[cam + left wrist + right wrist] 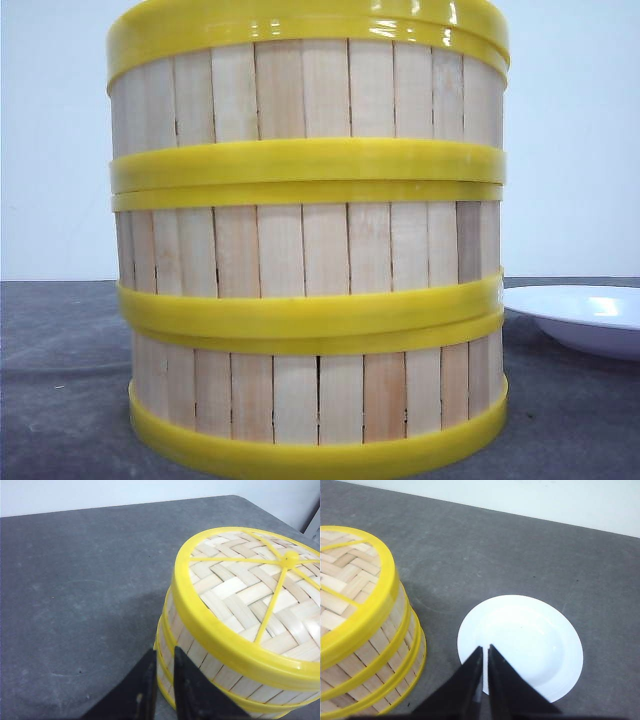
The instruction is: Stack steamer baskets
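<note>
Right in front of you the steamer baskets [305, 250] fill most of the front view: three of them stand one on another in a straight column on the dark grey surface [60, 380], their yellow bands meeting at each joint. The stack stands upright, with pale upright slats showing between the bands. On top sits the woven lid [250, 595] with its yellow rim and yellow spokes meeting at a small knob (you see this best from the left wrist camera).

Your left gripper [162, 680] hangs just beside the stack's wall, low down; its jaws are slightly open with a clear gap between them, and they hold nothing. Whether they touch the basket wall you cannot tell.

Your right gripper [485, 672] hovers above the near edge of the white plate [530, 645], jaws pressed nearly closed and empty. The plate lies flat on the surface to the right of the stack, near it but apart. Beyond everything stands a plain pale wall [570, 130].
</note>
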{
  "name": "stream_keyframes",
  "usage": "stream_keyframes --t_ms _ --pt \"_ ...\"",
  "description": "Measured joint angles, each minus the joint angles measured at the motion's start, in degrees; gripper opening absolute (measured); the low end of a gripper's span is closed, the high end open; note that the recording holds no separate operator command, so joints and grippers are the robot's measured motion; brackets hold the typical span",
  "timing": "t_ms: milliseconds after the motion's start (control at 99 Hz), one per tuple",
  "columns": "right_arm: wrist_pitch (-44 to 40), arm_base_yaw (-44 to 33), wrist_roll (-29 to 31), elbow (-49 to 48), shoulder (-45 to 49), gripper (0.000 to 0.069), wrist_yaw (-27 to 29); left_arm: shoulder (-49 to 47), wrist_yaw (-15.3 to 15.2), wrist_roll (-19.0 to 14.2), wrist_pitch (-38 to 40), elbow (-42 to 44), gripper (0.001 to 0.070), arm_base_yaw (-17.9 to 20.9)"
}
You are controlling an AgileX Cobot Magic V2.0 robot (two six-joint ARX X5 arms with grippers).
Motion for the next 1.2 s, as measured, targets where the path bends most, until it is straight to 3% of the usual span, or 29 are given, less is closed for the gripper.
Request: stream_keyframes --t_ms 172,343,505,646,747,939,1202 --pt "0.0 0.0 0.0 0.0 0.0 0.001 0.0 0.0 -0.2 0.3 0.0 0.0 0.0034 0.0" --pt "0.0 0.0 0.0 0.0 0.0 0.001 0.0 -1.0 -5.7 3.9 0.8 -0.2 0.0034 2.4" --pt "0.0 0.0 0.0 0.0 0.0 0.001 0.0 -4.6 -6.2 5.3 9.0 -6.6 0.0034 9.6" --pt "0.0 0.0 0.0 0.0 0.0 0.001 0.0 -10.0 -6.3 4.9 18.6 -18.2 0.0034 17.6" --pt "0.0 0.0 0.0 0.0 0.0 0.001 0.0 -13.3 -9.0 4.4 23.7 -24.8 0.0034 20.6" --pt "0.0 0.0 0.0 0.0 0.0 0.001 0.0 -18.3 -13.5 4.0 26.4 -34.1 0.0034 21.9" --pt "0.0 0.0 0.0 0.0 0.0 0.001 0.0 -25.0 -14.5 4.0 26.8 -41.0 0.0034 23.3"
